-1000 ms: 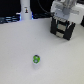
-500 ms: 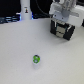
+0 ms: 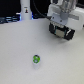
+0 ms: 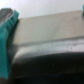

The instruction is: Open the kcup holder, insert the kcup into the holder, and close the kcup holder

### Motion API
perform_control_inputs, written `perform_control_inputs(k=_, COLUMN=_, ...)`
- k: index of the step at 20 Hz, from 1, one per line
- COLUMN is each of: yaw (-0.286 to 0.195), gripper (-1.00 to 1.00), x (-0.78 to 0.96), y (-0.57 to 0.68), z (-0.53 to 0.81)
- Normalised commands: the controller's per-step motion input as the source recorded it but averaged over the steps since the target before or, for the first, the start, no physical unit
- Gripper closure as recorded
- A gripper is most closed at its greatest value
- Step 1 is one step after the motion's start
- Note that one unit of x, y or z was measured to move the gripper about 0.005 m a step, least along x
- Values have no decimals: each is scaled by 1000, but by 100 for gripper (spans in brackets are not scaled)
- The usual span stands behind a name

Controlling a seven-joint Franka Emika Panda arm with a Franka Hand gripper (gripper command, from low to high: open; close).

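Observation:
The kcup (image 3: 36, 59), a tiny pod with a green top, sits alone on the white table toward the front in the exterior view. The black boxy end of my gripper is at the back on the exterior view's right. My gripper (image 3: 59, 25) hangs low over the bare table, far from the kcup. In the wrist view a teal finger (image 4: 7, 30) lies against a pale, blurred bar (image 4: 47, 32) with a dark band beneath it. A sliver of the other finger shows at the top right edge, so the jaws look open.
A tall white bottle-like post (image 3: 25, 10) stands at the back on the exterior view's left. Dark equipment lines the back edge behind it. The white table (image 3: 20, 45) spreads between the kcup and my gripper.
The gripper has moved a little down and toward the front over the table. The kcup has not moved.

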Motion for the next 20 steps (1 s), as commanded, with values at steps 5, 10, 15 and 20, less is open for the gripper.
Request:
perform_control_inputs(k=5, yaw=-75, gripper=100, x=952, y=-283, z=256)
perform_control_inputs(k=10, yaw=-77, gripper=100, x=949, y=-302, z=241)
perform_control_inputs(k=15, yaw=-75, gripper=100, x=950, y=-308, z=245)
perform_control_inputs(k=20, yaw=-54, gripper=-100, x=442, y=-143, z=261)
